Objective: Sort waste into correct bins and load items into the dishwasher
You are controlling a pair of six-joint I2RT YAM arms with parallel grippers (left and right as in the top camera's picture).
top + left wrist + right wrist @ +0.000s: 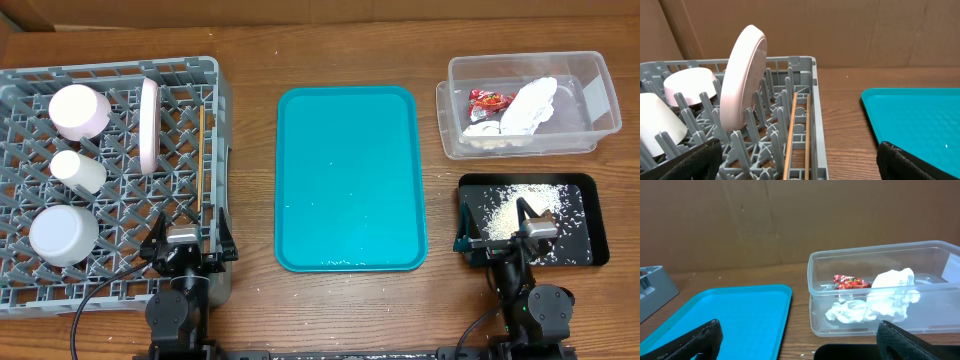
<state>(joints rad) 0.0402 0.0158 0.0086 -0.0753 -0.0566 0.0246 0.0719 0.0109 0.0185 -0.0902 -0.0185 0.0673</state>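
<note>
Both left end effector (799,146) and right end effector (799,325) gape empty; only overhead shows rice (497,206).

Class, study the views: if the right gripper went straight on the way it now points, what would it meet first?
Probably the near wall of the clear tub, just beyond the black tray under the right gripper; depth is unclear.

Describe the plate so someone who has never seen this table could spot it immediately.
Find the big grey dish rack on the table's left. Toward its far right side, just left of the wooden chopsticks, is the round white-pink plate. It alone stands on edge between pegs; the dish, cup and bowl further left do not.
</note>
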